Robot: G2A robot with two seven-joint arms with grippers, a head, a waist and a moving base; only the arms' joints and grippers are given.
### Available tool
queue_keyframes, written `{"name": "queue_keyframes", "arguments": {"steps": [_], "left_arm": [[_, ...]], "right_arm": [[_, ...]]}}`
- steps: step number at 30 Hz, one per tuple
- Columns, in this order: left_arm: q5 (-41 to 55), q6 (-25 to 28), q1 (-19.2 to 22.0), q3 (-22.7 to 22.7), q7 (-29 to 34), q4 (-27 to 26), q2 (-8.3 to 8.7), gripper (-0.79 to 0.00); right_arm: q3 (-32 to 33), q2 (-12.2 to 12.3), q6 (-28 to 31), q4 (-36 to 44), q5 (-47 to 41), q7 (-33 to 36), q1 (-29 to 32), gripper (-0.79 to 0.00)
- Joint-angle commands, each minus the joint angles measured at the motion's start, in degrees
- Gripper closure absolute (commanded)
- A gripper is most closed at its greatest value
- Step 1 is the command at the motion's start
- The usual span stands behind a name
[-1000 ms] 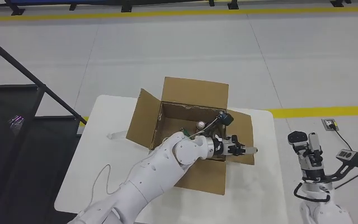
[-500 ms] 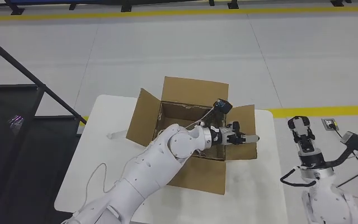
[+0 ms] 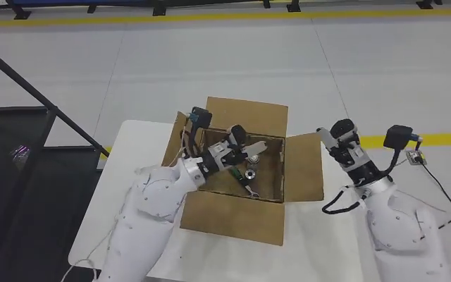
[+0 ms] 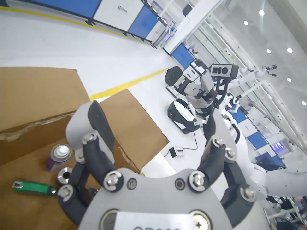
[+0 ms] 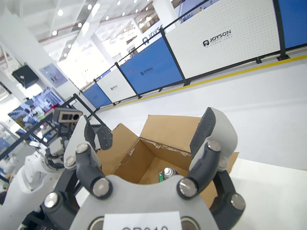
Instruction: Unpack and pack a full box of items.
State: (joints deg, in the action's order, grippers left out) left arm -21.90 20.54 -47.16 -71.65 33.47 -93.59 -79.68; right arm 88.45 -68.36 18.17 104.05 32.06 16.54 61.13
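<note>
An open cardboard box [image 3: 236,218] stands on the white table [image 3: 134,204] with its flaps spread. Inside lie a purple spray can with a white cap [image 4: 58,153], a small metal cylinder [image 4: 64,174] and a green-handled tool [image 4: 33,187]. My left gripper [image 3: 248,143] hangs open above the box interior, just over the can [image 3: 251,159], holding nothing [image 4: 156,125]. Off the box's right side, above the right flap [image 3: 303,166], my right gripper [image 3: 333,135] is open and empty [image 5: 148,132]. From there the can [image 5: 169,172] and tool [image 5: 161,175] show in the box [image 5: 168,130].
The table has bare room left of the box and in front of it on the right [image 3: 324,240]. A black frame [image 3: 42,106] stands off the table's left side. A yellow floor line [image 3: 387,141] runs behind the right arm.
My left gripper swung from over the right flap back and left, now above the box interior. The right arm came in from the table's right edge toward the right flap.
</note>
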Motion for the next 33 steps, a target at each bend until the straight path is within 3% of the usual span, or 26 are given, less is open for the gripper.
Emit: {"name": "queue_keyframes", "arguments": {"steps": [1, 6, 10, 16, 21, 33], "left_arm": [[-0.85, -0.66, -4.00, -5.08, -0.17, -4.38, 0.88, -0.785], [-0.10, -1.15, -12.02, -15.19, -1.47, -10.42, 2.38, -0.785], [2.98, -0.44, -17.89, -21.70, -3.05, -12.07, 3.15, -0.785], [5.61, 1.36, -23.67, -25.14, -5.59, -12.42, 3.67, -0.785], [5.61, 1.79, -24.39, -24.96, -5.94, -12.36, 3.75, -0.785], [5.61, 1.79, -24.39, -24.96, -5.94, -12.36, 3.75, -0.785]], "right_arm": [[-3.49, 0.01, -1.47, -0.94, 3.99, 5.16, -3.20, -0.785], [-13.56, -0.62, -5.00, -4.63, 10.39, 16.28, -11.52, -0.785], [-22.30, -1.66, -6.91, -9.51, 14.31, 24.70, -18.16, -0.785], [-32.95, -3.73, -10.42, -18.10, 17.92, 35.31, -26.30, -0.785], [-38.64, -5.77, -16.22, -27.27, 20.55, 36.77, -31.13, -0.785], [-44.70, -10.61, -20.52, -47.19, 16.93, 29.65, -38.24, -0.785]]}}
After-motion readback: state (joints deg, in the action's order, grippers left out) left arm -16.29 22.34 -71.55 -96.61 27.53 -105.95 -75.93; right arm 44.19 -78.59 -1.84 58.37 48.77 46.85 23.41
